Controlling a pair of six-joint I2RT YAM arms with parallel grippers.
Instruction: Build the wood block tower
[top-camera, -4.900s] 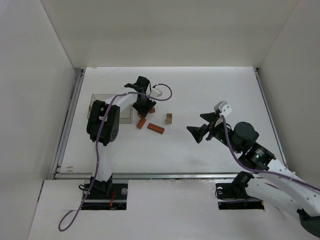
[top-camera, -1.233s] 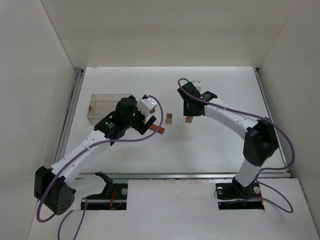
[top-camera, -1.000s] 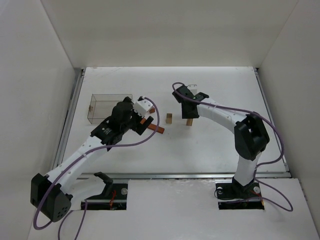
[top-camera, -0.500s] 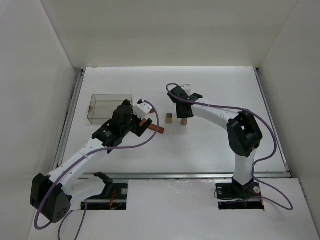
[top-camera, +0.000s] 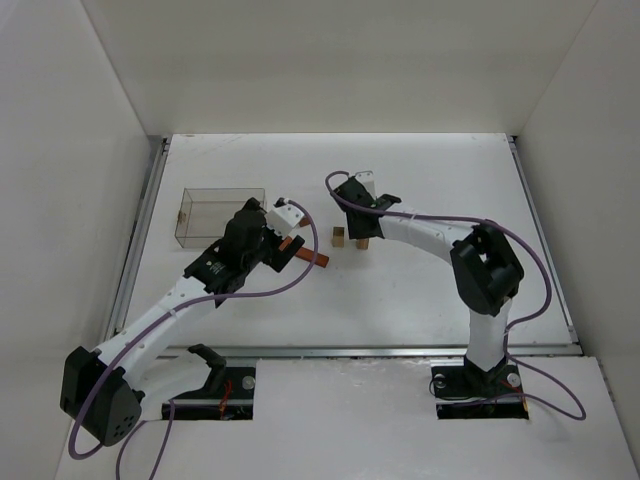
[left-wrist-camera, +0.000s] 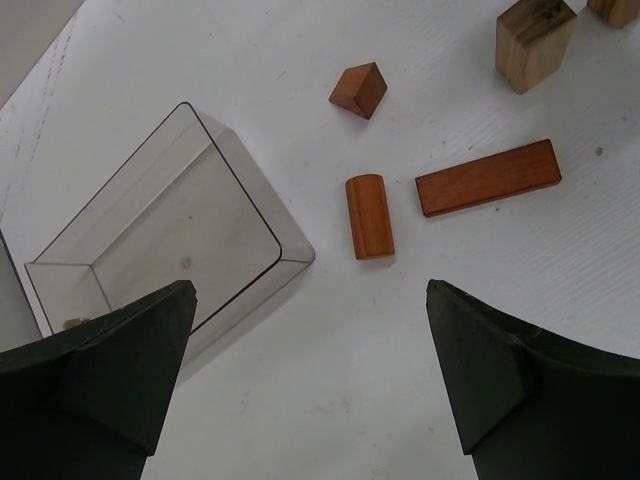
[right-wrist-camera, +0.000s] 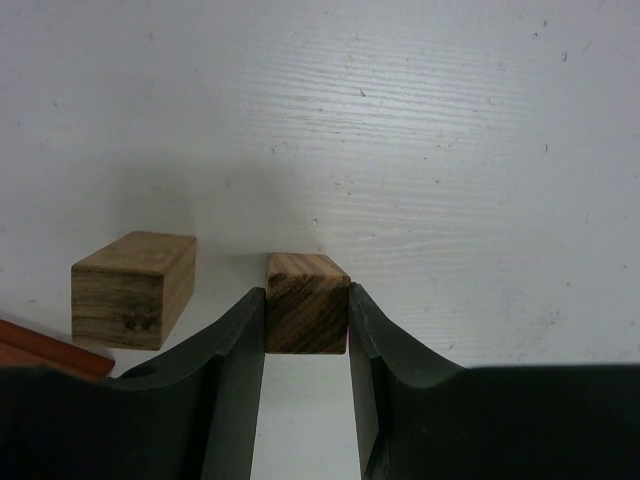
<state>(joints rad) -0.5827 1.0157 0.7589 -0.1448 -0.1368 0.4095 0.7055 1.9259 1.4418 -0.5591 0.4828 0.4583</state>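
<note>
My right gripper (right-wrist-camera: 307, 325) is shut on a tan wooden block (right-wrist-camera: 307, 300), whose end rests on or just above the table. A second tan block (right-wrist-camera: 132, 288) stands a short gap to its left. From above, the held block (top-camera: 362, 241) sits just right of the free tan block (top-camera: 339, 236). My left gripper (left-wrist-camera: 310, 335) is open above bare table. Ahead of it lie a reddish-brown bar (left-wrist-camera: 487, 177), a reddish cylinder (left-wrist-camera: 369, 215) and a reddish wedge (left-wrist-camera: 358, 89). In the top view the left gripper (top-camera: 283, 247) hovers beside the bar (top-camera: 312, 258).
A clear plastic box (top-camera: 220, 215) stands at the back left, and its near corner (left-wrist-camera: 290, 255) lies close to my left finger. White walls enclose the table on three sides. A metal rail (top-camera: 340, 350) runs along the near edge.
My right gripper has carried the tan block leftward, closer to the free tan block. The left arm has risen and moved sideways, and its gripper has opened.
</note>
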